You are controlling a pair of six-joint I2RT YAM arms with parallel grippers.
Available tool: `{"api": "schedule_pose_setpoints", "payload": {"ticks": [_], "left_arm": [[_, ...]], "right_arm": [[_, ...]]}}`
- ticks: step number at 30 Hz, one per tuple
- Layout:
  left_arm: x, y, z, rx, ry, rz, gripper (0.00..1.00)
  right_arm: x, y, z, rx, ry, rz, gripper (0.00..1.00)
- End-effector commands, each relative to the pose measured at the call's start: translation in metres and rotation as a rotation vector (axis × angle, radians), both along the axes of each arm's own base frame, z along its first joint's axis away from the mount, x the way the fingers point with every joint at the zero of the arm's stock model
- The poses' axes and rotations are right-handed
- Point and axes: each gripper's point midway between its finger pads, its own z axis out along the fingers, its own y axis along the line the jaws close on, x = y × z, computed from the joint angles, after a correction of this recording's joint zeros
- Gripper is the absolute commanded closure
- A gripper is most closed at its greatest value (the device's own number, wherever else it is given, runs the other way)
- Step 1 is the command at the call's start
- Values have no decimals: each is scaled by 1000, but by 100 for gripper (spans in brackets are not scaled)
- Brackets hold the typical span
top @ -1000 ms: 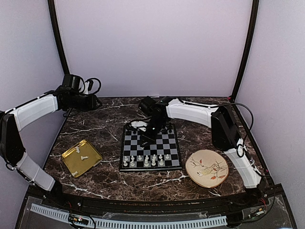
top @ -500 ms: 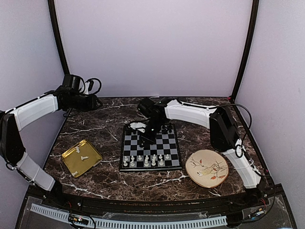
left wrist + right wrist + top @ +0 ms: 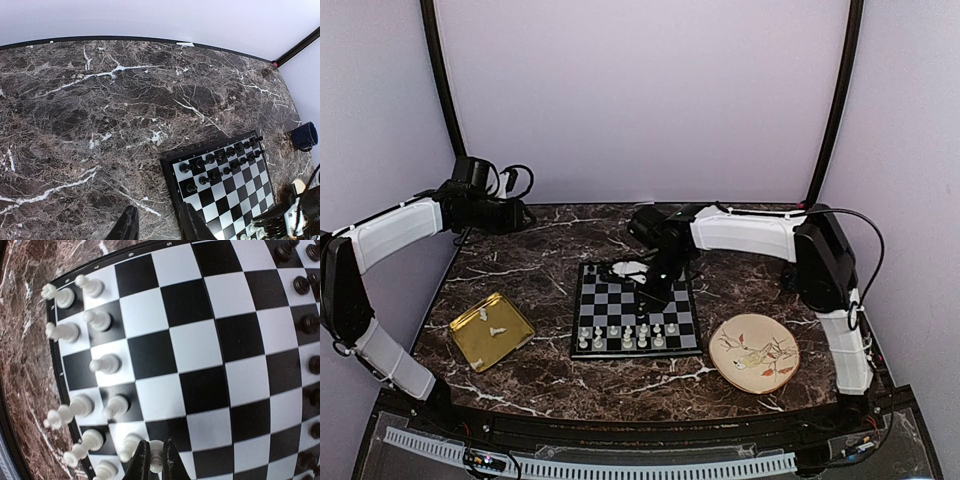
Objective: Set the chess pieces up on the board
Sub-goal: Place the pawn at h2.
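Observation:
The chequered board [image 3: 638, 310] lies mid-table. Several white chess pieces [image 3: 625, 338] stand in its two near rows, black ones along its far rows. In the right wrist view the white pieces [image 3: 102, 320] line the board's left edge. My right gripper [image 3: 155, 466] hovers over the board [image 3: 200, 345], shut on a white pawn [image 3: 155, 461]; in the top view it [image 3: 653, 292] is above the board's middle. My left gripper [image 3: 157, 230] is open and empty, high over the far left of the table; the board's corner [image 3: 220, 185] shows below it.
A square gold tray [image 3: 491, 330] with a few white pieces lies near left. A decorated plate [image 3: 754, 352] lies right of the board. A dark blue cup [image 3: 305, 136] stands beyond the board's far right corner.
My right arm swung to the right and its gripper moved from just left of the board's middle to above it. The left arm has not moved.

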Motion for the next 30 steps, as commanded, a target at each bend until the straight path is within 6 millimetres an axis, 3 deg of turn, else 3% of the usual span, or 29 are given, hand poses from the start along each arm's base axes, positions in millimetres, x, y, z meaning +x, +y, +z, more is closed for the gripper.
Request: {"api": "schedule_pose_setpoints", "payload": {"ticks": [1,8,13,30], "left_arm": [[-2,0,1,11,5,-13,69],[-2,0,-3,16,13,-14,69],[-1,0,-6,17,22,-16,69],[-1,-1,-12,20,38,-22,69]], "right_arm": [[4,-27,24,23,-60,-29,96],[0,-76,17,-7,-46,-95,96],[-9,-94,7,-34,-49,-97,95],[-21,-97,-7,-40,3,-80,91]]}}
